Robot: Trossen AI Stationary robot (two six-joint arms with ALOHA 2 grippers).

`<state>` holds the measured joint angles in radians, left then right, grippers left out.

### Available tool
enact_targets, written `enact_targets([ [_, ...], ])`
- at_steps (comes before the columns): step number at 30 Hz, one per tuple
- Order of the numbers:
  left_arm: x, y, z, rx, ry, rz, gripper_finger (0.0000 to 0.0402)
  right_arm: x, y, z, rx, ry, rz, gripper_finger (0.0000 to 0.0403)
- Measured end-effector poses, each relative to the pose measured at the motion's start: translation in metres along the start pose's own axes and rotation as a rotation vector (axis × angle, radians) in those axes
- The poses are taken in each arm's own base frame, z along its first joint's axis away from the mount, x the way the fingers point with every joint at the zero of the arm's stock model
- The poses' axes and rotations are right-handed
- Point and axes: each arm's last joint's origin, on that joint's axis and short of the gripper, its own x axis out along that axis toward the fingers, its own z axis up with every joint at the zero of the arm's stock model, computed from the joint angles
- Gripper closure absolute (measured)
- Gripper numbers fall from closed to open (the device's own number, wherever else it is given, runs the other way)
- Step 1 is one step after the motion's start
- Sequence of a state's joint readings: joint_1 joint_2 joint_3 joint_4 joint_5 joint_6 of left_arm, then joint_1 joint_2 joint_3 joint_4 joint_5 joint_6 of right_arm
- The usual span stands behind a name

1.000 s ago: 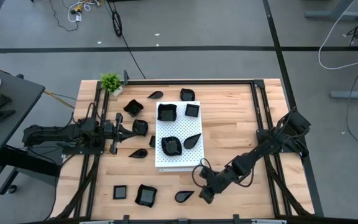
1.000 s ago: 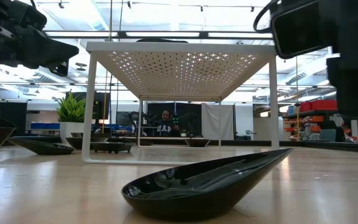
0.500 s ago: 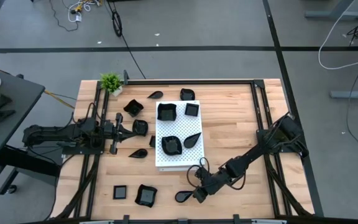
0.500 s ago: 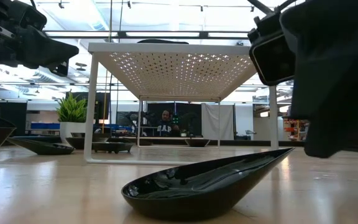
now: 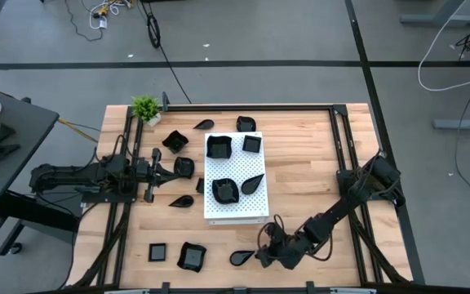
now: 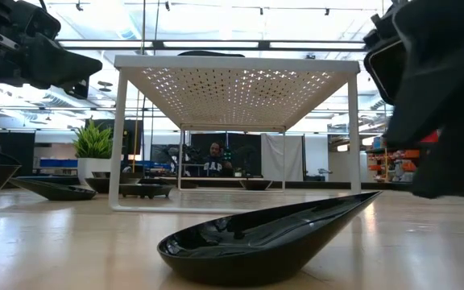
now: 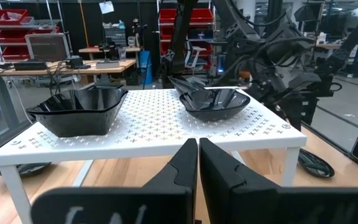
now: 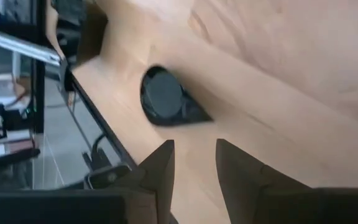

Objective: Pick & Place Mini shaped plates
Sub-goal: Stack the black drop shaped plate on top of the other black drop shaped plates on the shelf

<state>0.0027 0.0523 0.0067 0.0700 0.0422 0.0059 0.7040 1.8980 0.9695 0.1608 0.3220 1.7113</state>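
While the left pincer (image 5: 172, 170) rests clenched and empty over the left part of the table (image 5: 300, 155), beside the white perforated board (image 5: 233, 167), the right pincer (image 5: 261, 255) hangs low near the table's front edge with its fingers (image 8: 160, 163) parted and nothing between them. Just beside it on the wood lies a teardrop-shaped mini plate (image 5: 240, 258), apart from the fingers. Four more black mini plates sit on the board, among them a wavy-edged plate (image 5: 224, 190) and a leaf-shaped plate (image 5: 253, 184). Others are scattered on the table around the board, with a small potted plant (image 5: 146, 108) at the far left corner.
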Motion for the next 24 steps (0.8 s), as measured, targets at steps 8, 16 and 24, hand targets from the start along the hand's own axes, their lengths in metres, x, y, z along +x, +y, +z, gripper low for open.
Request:
enact_targets([
  [8,0.000,0.000,0.000,0.000,-0.001,0.000,0.0381,0.004,0.001,0.016,0.045,-0.110,0.002,0.0282],
  [16,0.000,0.000,0.000,0.000,0.000,0.000,0.0381,0.012,-0.006,0.017,0.006,-0.043,-0.039,0.0282],
  [24,0.000,0.000,0.000,0.000,0.000,0.000,0.0381,0.012,-0.005,0.016,-0.007,-0.022,-0.033,0.0282],
])
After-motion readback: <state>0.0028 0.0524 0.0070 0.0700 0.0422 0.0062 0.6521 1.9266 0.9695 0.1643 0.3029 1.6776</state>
